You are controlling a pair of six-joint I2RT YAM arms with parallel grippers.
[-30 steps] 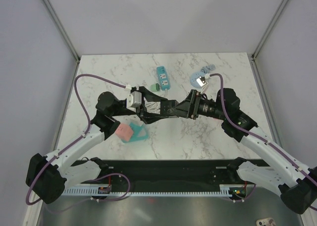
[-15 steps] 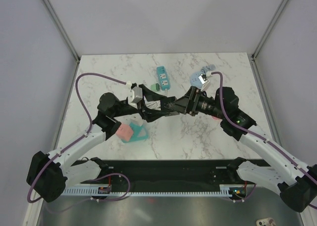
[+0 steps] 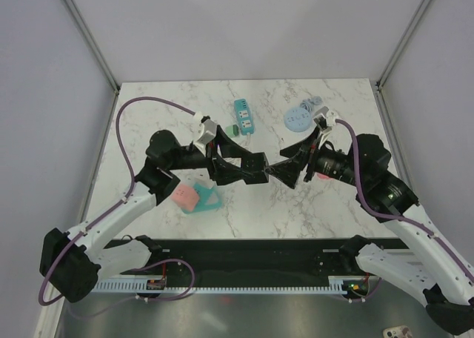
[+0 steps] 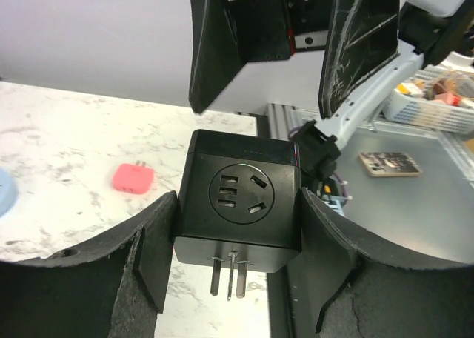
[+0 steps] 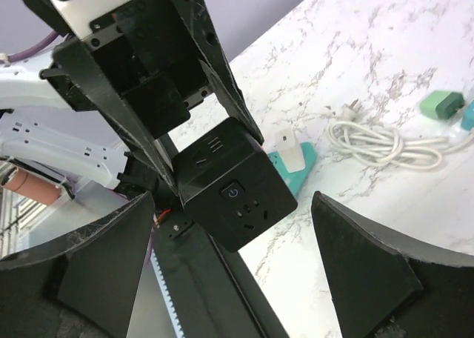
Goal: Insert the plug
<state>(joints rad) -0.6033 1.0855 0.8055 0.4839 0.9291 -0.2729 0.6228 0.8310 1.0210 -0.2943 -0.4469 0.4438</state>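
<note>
The black cube adapter (image 3: 256,168) hangs in the air over the middle of the bench (image 3: 148,108), pinched by the left gripper (image 3: 250,167). In the left wrist view its two fingers (image 4: 152,260) press against opposite sides of the cube, a socket face turned toward the camera and the metal prongs (image 4: 228,277) sticking out of the lower face. The right gripper (image 3: 280,172) faces the cube from the right-hand side with its fingers (image 5: 96,271) spread wide. In the right wrist view the adapter sits ahead of them, with a clear gap on each side and no contact. Toward the far edge, about midway along it, lies a teal power strip (image 3: 243,116), with a blue disc (image 3: 298,119) to its right. A pink block (image 3: 184,197) rests nearer the near-left corner, under the left arm. A coiled white cable (image 5: 385,141) lies on the marble, and a small pink plug (image 4: 133,177) sits alone on the bench top.
</note>
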